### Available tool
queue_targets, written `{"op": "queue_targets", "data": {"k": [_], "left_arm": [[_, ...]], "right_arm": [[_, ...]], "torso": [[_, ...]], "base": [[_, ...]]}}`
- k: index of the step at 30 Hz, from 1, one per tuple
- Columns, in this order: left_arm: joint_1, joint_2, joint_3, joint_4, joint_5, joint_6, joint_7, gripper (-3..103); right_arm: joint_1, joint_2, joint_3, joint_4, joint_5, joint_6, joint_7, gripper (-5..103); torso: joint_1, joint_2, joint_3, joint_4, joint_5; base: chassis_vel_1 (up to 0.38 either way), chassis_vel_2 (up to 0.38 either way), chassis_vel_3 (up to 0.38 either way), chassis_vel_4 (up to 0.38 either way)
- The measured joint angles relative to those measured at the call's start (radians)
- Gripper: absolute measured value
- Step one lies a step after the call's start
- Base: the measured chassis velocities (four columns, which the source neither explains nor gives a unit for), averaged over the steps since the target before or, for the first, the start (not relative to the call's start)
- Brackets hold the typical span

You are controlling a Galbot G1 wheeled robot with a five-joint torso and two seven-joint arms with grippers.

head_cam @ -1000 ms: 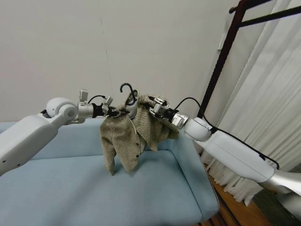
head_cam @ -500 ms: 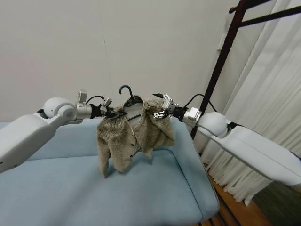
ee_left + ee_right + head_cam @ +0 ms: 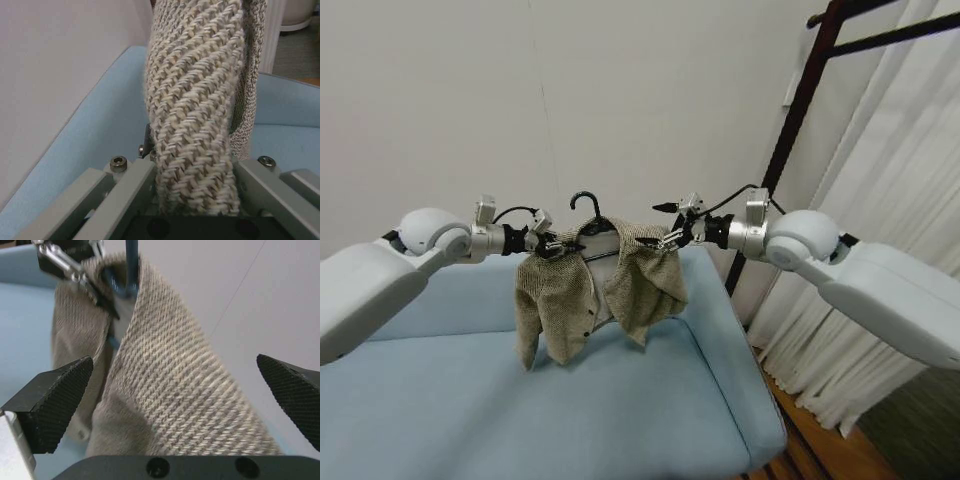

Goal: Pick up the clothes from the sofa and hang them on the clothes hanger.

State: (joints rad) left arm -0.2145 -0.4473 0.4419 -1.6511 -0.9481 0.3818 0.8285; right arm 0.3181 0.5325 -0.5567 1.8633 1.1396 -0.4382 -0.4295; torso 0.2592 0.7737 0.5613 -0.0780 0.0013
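— Above the sofa [image 3: 470, 400], held well clear of it: cardigan [image 3: 582, 295] draped on its hanger [image 3: 594, 220].
— Left claw [image 3: 545, 243]?
— Clamped on one shoulder, likely bearing the weight.
— Right claw [image 3: 670, 233]?
— Spread wide about the other shoulder, gripping nothing.

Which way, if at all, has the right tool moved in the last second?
Yes. The right tool has shifted slightly toward the dark rack pole, and now stands open around the shoulder of the cardigan.
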Motion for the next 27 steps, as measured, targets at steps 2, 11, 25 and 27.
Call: {"op": "queue_targets", "data": {"k": [2, 11, 25, 27], "left_arm": [[0.0, 0.003, -0.001, -0.001, 0.009, -0.012, 0.015, 8], [0.019, 0.043, -0.036, -0.026, 0.063, -0.06, 0.092, 8], [0.118, 0.084, -0.142, -0.063, 0.129, -0.134, 0.141, 8], [0.123, 0.085, -0.149, -0.065, 0.129, -0.135, 0.143, 8]], "right_arm": [[0.013, 0.004, -0.016, -0.004, 0.015, -0.025, -0.003, 100], [0.173, 0.017, -0.161, 0.0, 0.055, -0.096, -0.056, 100], [0.363, 0.071, -0.343, 0.022, 0.43, -0.246, 0.203, 91], [0.363, 0.073, -0.345, 0.019, 0.435, -0.249, 0.21, 87]], "torso": [[0.0, 0.0, 0.0, 0.0, 0.0], [0.0, 0.0, 0.0, 0.0002, -0.0001], [0.0, 0.0, 0.0, 0.0003, -0.0001], [0.0, 0.0, 0.0, 0.0003, 0.0]], "base": [[0.0, 0.0, 0.0, 0.0], [0.0, 0.0, 0.0, 0.0], [0.0, 0.0, 0.0, 0.0], [0.0, 0.0, 0.0, 0.0]]}}
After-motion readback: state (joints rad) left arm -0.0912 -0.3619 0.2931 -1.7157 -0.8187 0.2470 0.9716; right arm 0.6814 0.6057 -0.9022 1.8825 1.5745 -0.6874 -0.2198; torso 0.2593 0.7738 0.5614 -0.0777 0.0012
